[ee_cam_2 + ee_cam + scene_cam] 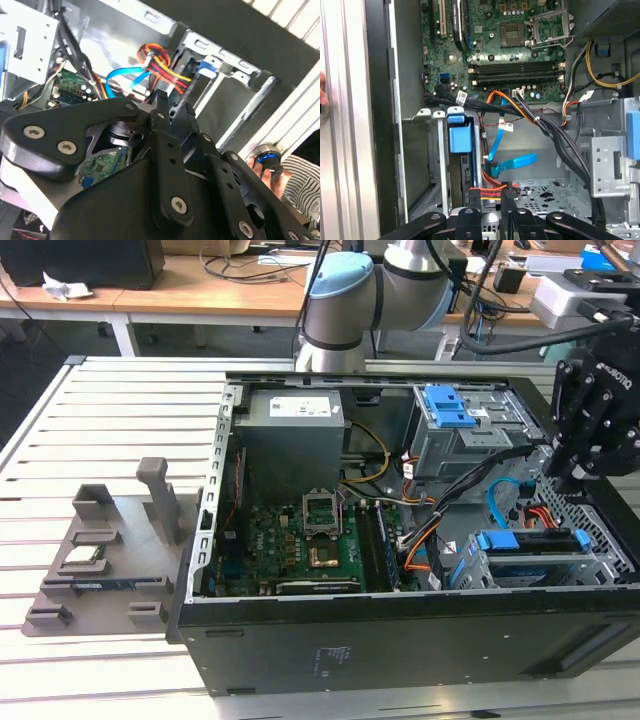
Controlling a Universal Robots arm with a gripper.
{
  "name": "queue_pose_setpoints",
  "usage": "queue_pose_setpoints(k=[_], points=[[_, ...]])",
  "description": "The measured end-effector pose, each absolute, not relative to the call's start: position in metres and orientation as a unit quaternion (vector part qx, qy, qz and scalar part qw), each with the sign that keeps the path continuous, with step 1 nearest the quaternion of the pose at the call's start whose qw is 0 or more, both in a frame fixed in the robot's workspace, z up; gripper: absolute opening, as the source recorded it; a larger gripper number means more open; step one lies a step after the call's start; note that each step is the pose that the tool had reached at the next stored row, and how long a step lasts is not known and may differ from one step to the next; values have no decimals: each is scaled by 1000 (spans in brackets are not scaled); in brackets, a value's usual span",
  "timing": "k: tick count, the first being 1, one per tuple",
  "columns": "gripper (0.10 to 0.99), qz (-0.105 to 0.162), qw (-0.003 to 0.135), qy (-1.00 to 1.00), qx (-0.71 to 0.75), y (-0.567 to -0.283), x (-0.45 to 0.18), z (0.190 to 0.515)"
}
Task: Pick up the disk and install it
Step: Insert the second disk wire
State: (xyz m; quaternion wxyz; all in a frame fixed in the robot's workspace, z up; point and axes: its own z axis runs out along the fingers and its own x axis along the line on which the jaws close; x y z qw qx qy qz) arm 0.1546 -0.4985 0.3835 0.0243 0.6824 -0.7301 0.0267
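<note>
While end effector (572,478) hovers, disk (530,541) sits bayed just below.

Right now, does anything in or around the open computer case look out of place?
A person's hand is on a blue-ringed knob just outside the computer case, near the arm. Inside, a blue cable hangs loose above the drive bay floor. Nothing looks damaged.

A slatted metal table (120,410) carries an open computer case (400,640) and a grey fixture (110,560).
</note>
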Motion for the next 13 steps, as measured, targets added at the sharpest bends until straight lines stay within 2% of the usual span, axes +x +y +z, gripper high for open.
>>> queue_pose_setpoints(k=[4, 12, 13], points=[[302, 27, 24, -730, 683, -496, 131, 378], [302, 28, 25, -728, 685, -496, 127, 374], [220, 28, 25, -728, 685, -496, 127, 374]])
